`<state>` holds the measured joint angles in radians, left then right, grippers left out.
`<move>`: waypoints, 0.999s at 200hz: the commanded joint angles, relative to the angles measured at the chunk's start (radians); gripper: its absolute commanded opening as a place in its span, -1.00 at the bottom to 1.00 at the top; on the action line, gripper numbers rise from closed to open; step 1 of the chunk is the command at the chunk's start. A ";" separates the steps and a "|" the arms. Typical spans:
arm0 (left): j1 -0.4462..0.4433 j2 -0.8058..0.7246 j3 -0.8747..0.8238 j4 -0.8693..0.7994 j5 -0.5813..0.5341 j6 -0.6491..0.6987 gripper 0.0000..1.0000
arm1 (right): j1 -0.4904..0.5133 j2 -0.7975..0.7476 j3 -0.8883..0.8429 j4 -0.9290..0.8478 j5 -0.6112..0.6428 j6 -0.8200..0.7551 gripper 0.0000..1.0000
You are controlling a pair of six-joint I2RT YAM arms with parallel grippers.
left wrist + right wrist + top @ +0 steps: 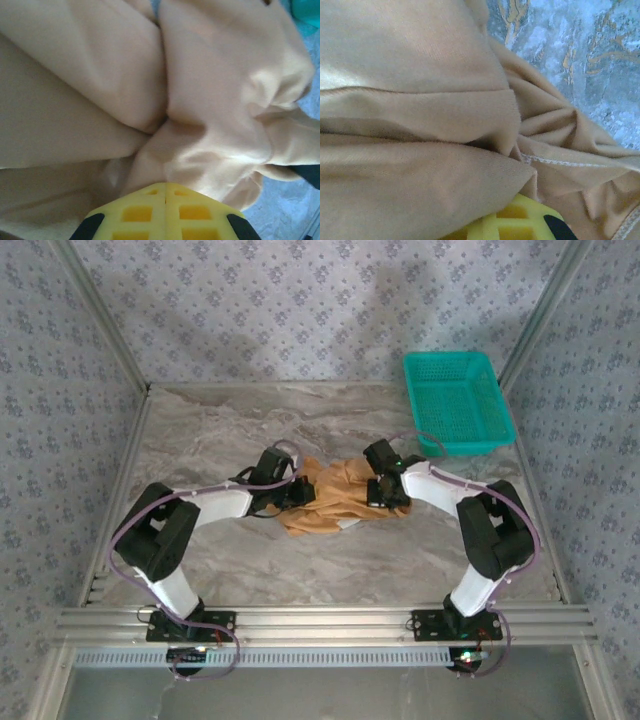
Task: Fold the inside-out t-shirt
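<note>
The t-shirt lies bunched in the middle of the table — the left gripper pinches its left edge, the right gripper its right edge, both clamped tight on cloth. A teal basket stands apart at the far right.

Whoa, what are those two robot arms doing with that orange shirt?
They are working on a crumpled tan t-shirt in the middle of the marble table. The left gripper is shut, pinching cloth at one side. The right gripper is shut too, buried in folds on the other side. The shirt is bunched up, not folded yet. A teal basket sits at the far right corner.
</note>
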<state>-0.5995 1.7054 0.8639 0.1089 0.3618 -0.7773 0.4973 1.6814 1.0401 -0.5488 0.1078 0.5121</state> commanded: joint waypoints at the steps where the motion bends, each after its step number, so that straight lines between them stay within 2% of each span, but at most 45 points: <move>1: 0.028 0.035 0.010 -0.011 -0.017 -0.010 -0.94 | -0.002 -0.063 0.080 -0.091 -0.018 -0.015 -1.00; 25: 0.051 0.077 0.049 -0.072 -0.054 -0.005 -0.96 | -0.013 -0.176 0.144 -0.198 -0.201 -0.051 -1.00; 41: 0.075 0.101 0.064 -0.105 -0.082 0.000 -1.00 | -0.025 -0.233 0.248 -0.285 -0.327 -0.085 -1.00; 75: 0.146 0.128 0.065 -0.142 -0.092 0.004 -1.00 | -0.094 -0.353 0.355 -0.364 -0.455 -0.105 -1.00; 96: 0.169 0.121 0.064 -0.160 -0.093 0.014 -1.00 | -0.149 -0.433 0.336 -0.280 -0.557 -0.103 -1.00; 125: 0.175 0.110 0.069 -0.175 -0.095 0.020 -1.00 | -0.223 -0.548 0.172 -0.042 -0.692 -0.025 -1.00; 135: 0.175 0.106 0.069 -0.173 -0.091 0.017 -1.00 | -0.251 -0.558 0.119 0.019 -0.740 -0.001 -0.58; 144: 0.173 0.100 0.069 -0.171 -0.090 0.016 -1.00 | -0.272 -0.556 0.089 0.055 -0.783 0.025 -0.58; 178: 0.167 0.095 0.078 -0.170 -0.083 0.016 -1.00 | -0.285 -0.531 0.058 0.062 -0.797 0.031 -0.52; 200: 0.162 0.092 0.087 -0.170 -0.084 0.014 -1.00 | -0.242 -0.512 0.053 0.034 -0.708 0.003 -0.52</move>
<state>-0.4358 1.8084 0.9310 -0.0036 0.3092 -0.7757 0.2211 1.1530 1.0992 -0.5335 -0.6281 0.5243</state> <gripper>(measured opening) 0.041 0.240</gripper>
